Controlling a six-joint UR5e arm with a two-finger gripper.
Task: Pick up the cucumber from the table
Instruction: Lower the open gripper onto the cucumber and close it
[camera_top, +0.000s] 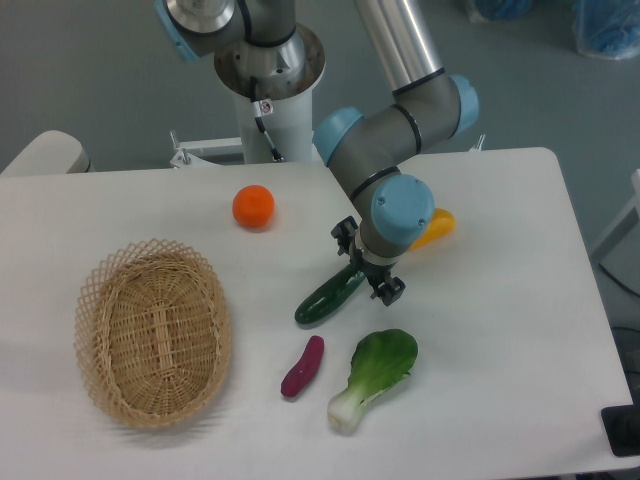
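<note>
The cucumber is dark green and glossy and lies at an angle on the white table near its middle. My gripper is lowered over the cucumber's upper right end. One finger stands on its far side and the other finger on its near side. The jaws look spread wider than the cucumber, so the gripper is open around it. The cucumber's upper tip is hidden under the gripper.
A small purple sweet potato and a bok choy lie just in front of the cucumber. An orange sits behind to the left. A wicker basket stands at the left. A yellow object shows partly behind the wrist.
</note>
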